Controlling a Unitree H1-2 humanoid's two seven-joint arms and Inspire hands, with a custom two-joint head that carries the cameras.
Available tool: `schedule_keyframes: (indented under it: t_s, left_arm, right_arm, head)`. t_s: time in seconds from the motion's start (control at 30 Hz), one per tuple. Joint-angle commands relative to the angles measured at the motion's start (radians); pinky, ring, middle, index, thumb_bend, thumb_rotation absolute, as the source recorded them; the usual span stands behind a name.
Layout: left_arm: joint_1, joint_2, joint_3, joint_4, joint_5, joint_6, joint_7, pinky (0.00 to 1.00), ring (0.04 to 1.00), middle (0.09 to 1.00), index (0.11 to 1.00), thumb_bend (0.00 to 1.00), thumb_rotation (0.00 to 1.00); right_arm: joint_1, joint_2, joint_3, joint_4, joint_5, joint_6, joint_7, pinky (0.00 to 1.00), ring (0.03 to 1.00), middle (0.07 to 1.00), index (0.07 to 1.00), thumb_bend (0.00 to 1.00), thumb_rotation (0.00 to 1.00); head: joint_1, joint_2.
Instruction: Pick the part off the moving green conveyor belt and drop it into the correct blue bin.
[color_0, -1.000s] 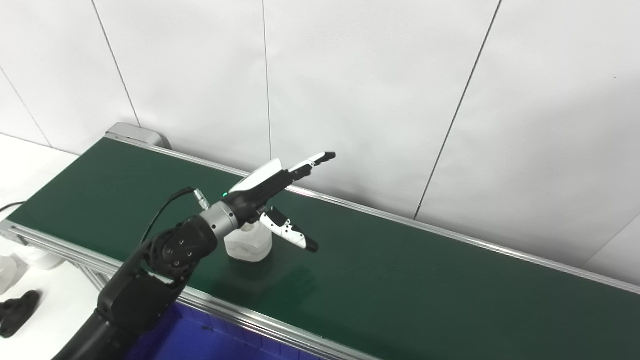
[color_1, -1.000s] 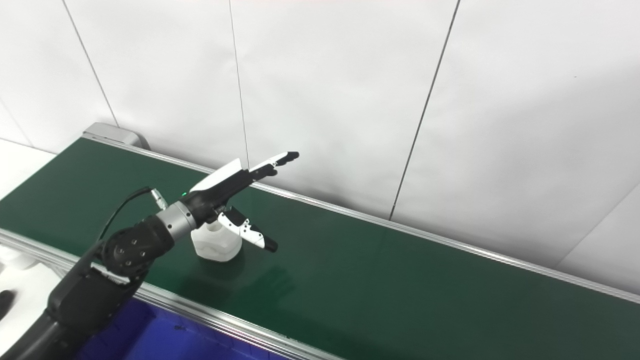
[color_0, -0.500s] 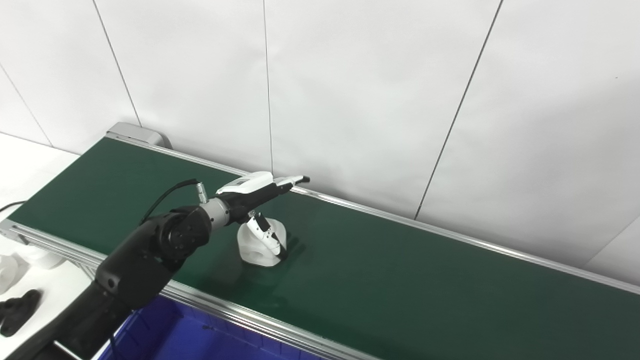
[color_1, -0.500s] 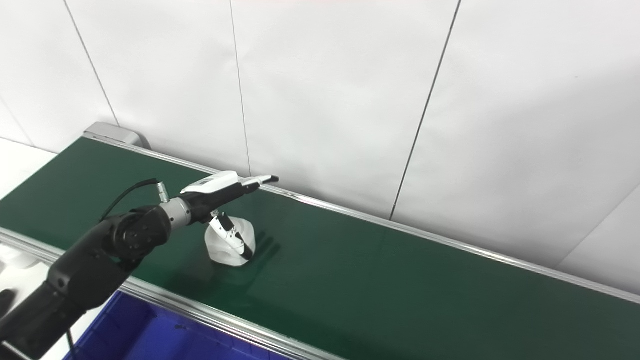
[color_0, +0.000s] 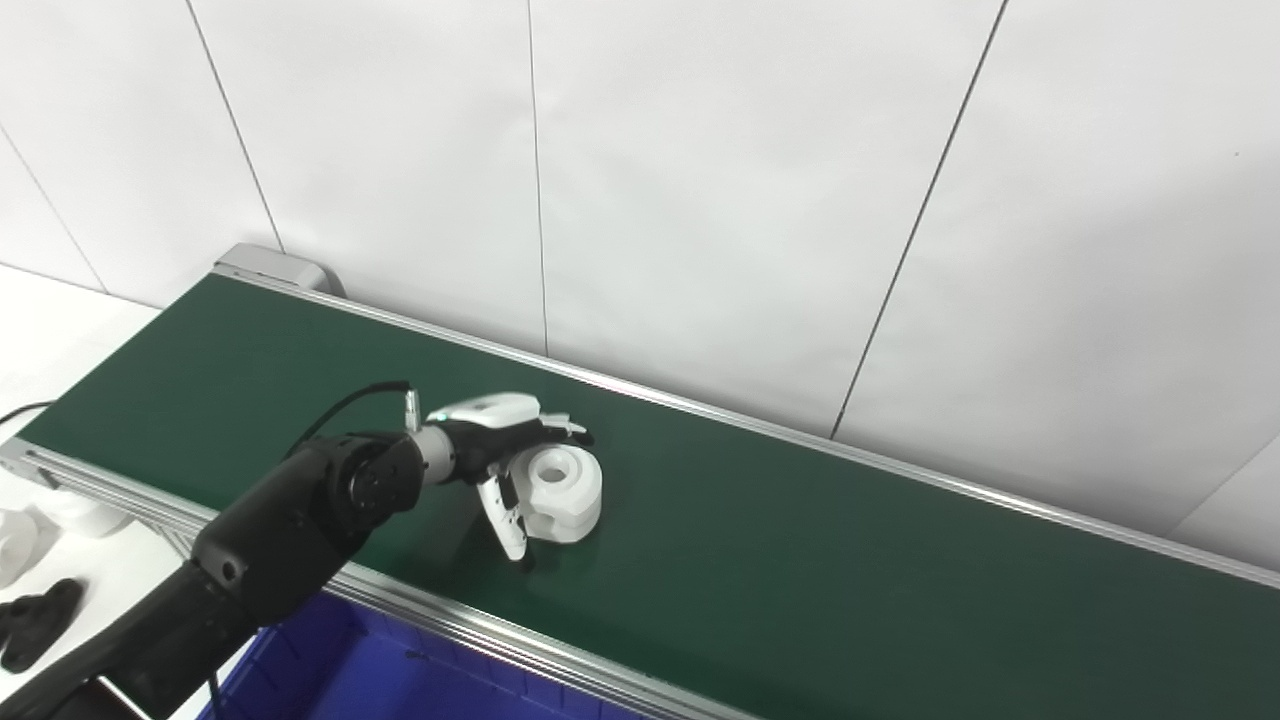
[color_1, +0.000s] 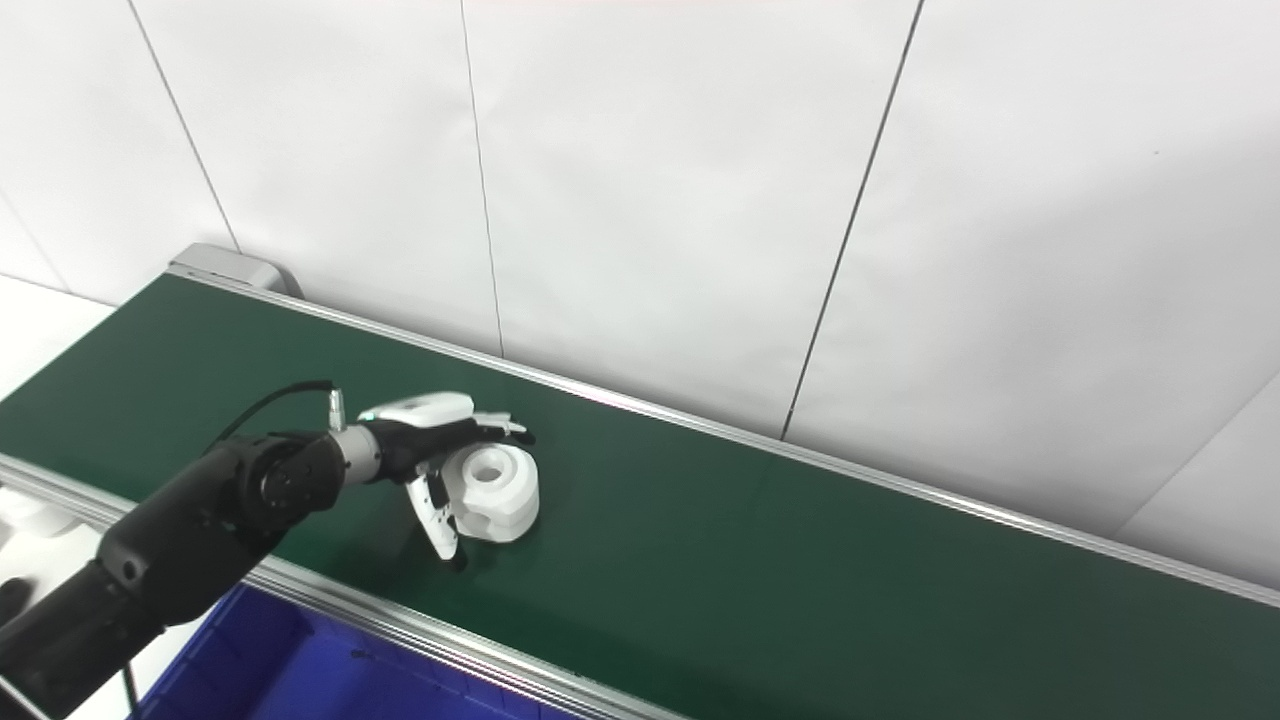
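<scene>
A part (color_0: 562, 481) sits on the conveyor belt (color_0: 800, 540), with the left hand (color_0: 495, 450) touching its left side. A bin (color_0: 330, 670) lies below the belt's near edge, and a wall (color_0: 700, 180) stands behind the belt.

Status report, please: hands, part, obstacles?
Left hand closing around white part, grasp unconfirmed. Part on green belt. Right hand unseen. Nothing in the way.

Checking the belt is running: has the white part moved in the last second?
Yes. The white part has travelled rightward along the green belt, away from its grey end housing.
</scene>
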Motion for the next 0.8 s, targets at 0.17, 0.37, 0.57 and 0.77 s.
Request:
schedule_keyframes:
  t_s: [0.17,0.37,0.57,0.77]
  left_arm:
    - [0.061,-0.1,0.082,0.129,-0.163,-0.235,0.197,0.63,0.716,0.766,0.755,0.69,0.0]
    - [0.09,-0.22,0.15,0.223,-0.238,-0.41,0.374,0.45,0.502,0.474,0.525,0.52,0.0]
    - [0.101,-0.28,0.189,0.229,-0.261,-0.457,0.462,0.43,0.486,0.466,0.528,0.51,0.0]
    - [0.133,-0.299,0.233,0.19,-0.322,-0.496,0.472,0.44,0.481,0.469,0.529,0.51,0.0]
  right_arm:
    - [0.012,-0.001,-0.007,-0.033,0.029,-0.048,0.005,0.88,0.935,0.952,0.963,0.87,0.35]
    - [0.017,0.002,-0.008,-0.038,0.025,-0.042,0.004,0.88,0.94,0.954,0.962,0.88,0.37]
    - [0.019,0.006,-0.005,-0.052,0.01,-0.037,0.001,0.9,0.935,0.95,0.964,0.86,0.38]
    - [0.025,0.016,-0.001,-0.063,0.019,-0.028,0.006,0.87,0.938,0.957,0.962,0.87,0.38]
  head:
    - [-0.001,0.006]
    - [-0.003,0.01]
    - [-0.006,0.017]
    - [-0.041,0.053]
